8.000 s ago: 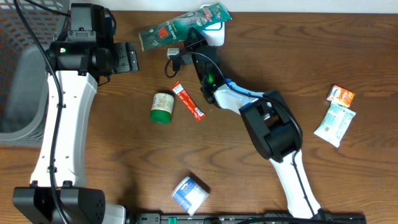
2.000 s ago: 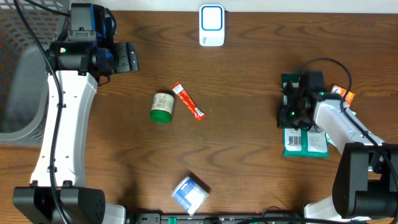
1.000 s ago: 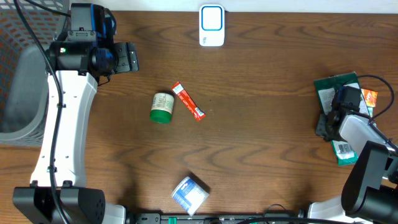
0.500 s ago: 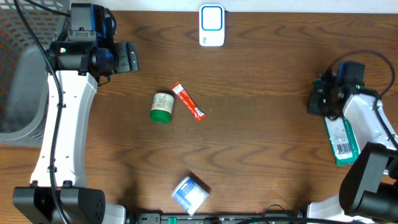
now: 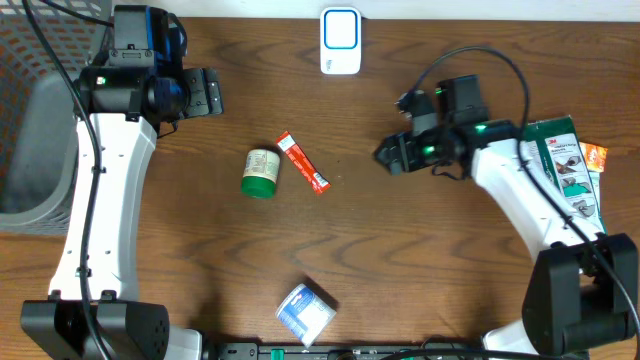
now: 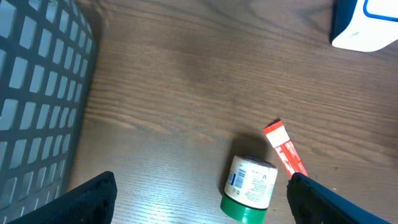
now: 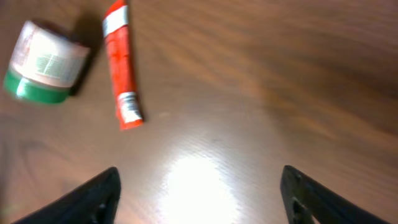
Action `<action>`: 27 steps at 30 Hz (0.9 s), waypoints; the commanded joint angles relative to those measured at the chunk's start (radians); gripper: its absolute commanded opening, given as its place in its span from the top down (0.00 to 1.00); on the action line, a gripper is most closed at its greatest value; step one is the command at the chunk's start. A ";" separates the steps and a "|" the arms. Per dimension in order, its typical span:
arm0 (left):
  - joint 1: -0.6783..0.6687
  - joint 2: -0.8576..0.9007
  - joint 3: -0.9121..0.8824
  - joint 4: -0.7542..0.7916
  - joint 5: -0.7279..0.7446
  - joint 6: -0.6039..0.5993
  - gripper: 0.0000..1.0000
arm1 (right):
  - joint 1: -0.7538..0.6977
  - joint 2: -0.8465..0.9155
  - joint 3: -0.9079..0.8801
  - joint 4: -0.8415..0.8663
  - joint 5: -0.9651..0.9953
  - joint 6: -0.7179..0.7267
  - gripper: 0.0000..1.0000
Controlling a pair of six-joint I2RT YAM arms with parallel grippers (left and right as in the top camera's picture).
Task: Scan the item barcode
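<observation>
The white and blue scanner (image 5: pixel 341 40) stands at the table's back edge, and its corner (image 6: pixel 367 25) shows in the left wrist view. A red packet (image 5: pixel 302 162) (image 7: pixel 121 65) (image 6: pixel 286 151) and a green-lidded jar (image 5: pixel 261 172) (image 7: pixel 43 62) (image 6: pixel 250 188) lie left of centre. A green packet (image 5: pixel 565 175) lies flat at the far right. My right gripper (image 5: pixel 392 157) (image 7: pixel 199 193) is open and empty, right of the red packet. My left gripper (image 5: pixel 205 92) (image 6: pixel 200 196) hangs open at the back left, holding nothing.
A grey mesh basket (image 5: pixel 30 110) (image 6: pixel 37 106) stands off the table's left side. A blue and white box (image 5: pixel 306 312) lies near the front edge. A small orange packet (image 5: pixel 595 157) peeks out beside the green packet.
My right gripper opened and let go of the green packet at the right edge, then swung left toward the table's middle. The left arm has not moved.
</observation>
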 commanded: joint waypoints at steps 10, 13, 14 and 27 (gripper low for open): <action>0.003 0.012 -0.002 -0.003 -0.012 0.006 0.12 | 0.304 0.006 0.008 -0.103 -0.040 0.003 0.01; 0.003 0.012 -0.002 -0.003 -0.012 0.006 0.12 | 0.362 0.006 0.008 -0.131 -0.015 -0.011 0.04; 0.003 0.012 -0.002 -0.003 -0.012 0.006 0.12 | 0.381 0.006 0.008 -0.129 0.003 -0.010 0.04; 0.003 0.012 -0.002 -0.003 -0.012 0.006 0.12 | 0.486 0.006 0.008 0.037 0.382 0.060 0.94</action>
